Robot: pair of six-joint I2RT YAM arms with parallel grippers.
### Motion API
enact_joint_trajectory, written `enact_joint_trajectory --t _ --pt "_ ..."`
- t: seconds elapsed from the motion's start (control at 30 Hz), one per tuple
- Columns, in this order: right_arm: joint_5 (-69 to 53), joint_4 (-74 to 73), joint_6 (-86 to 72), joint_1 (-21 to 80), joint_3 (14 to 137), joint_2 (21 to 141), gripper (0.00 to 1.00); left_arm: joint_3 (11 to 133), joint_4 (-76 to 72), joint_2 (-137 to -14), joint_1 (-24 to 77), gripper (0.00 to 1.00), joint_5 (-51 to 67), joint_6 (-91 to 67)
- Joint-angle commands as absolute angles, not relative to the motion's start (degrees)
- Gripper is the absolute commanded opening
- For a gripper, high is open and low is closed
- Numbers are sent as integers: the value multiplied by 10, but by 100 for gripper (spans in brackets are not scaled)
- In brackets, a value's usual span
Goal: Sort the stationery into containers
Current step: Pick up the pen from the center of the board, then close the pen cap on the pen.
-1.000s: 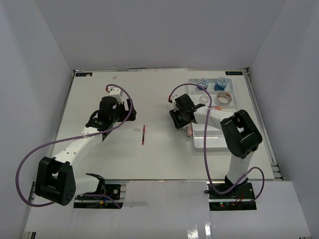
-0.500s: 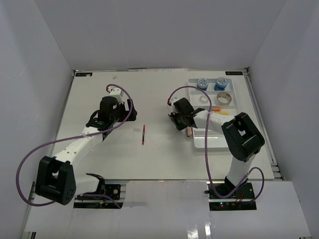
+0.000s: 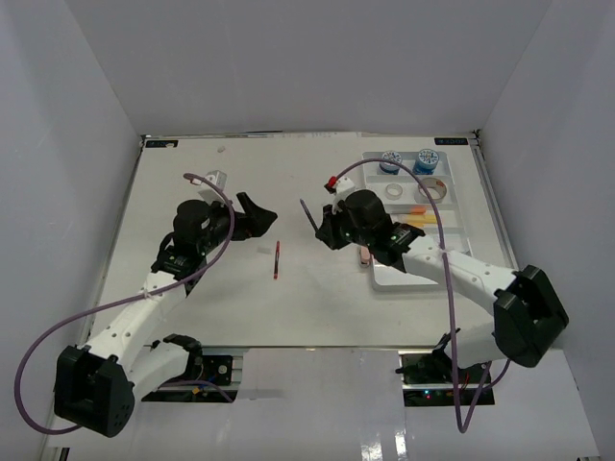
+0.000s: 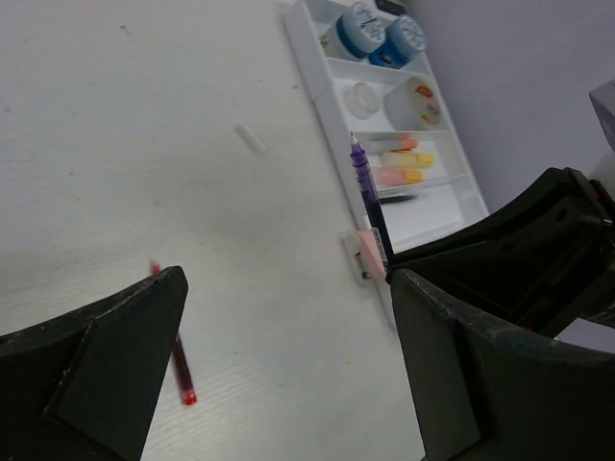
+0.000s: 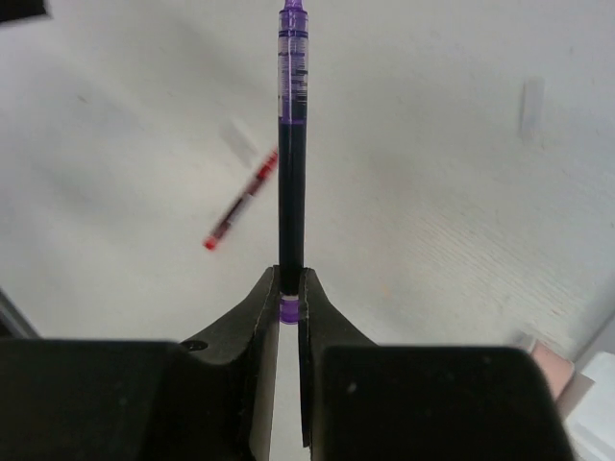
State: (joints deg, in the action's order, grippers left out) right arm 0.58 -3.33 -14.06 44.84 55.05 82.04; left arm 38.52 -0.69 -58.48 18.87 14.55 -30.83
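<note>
A dark pen (image 5: pixel 291 144) with purple ends, pinched at one end by the right gripper (image 5: pixel 290 288), jaws shut tight on it. Lifted off the table (image 3: pixel 317 307), just beside the left side of the white tray (image 3: pixel 384 279). Tiny dark print on the see-through purple part, too small to read. Below it on the table, a pink piece (image 4: pixel 370 252) right at the tray's outside wall, touching or almost touching; cannot tell which. Farther left, a thin red pen (image 3: pixel 277 259) lying flat in the middle of the table, a small whitish strip right beside it.

Inside the tray, two round blue tubs (image 4: pixel 363 27) side by side in the far slot, print on the lids too blurry to read. In the next slot, two tape rolls (image 4: pixel 418 104), lying flat. After that, orange, yellow and pink pieces (image 4: pixel 404 161) together in one slot.

Over the table near the red pen, the left gripper (image 3: pixel 258 215), wide open and holding nothing. Another small white bit (image 4: pixel 252 138) on the table, apart from the rest.
</note>
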Motion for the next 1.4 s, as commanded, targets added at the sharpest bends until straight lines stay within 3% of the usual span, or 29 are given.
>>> enact_joint_trajectory --t 0.0,0.53,0.67,1.0,1.37 --pt "-24 89 -217 461 529 769 8 370 -96 -550 194 98 208 -384" --pt "-101 294 -308 482 458 716 8 373 -274 -605 302 98 175 -419" --pt "-113 313 -314 483 453 715 8 375 -285 -625 313 93 172 -423" --pt "-131 347 -328 483 435 714 8 379 -313 -641 321 67 192 -431" --pt "-135 368 -345 483 420 721 8 371 -338 -642 323 30 207 -433"
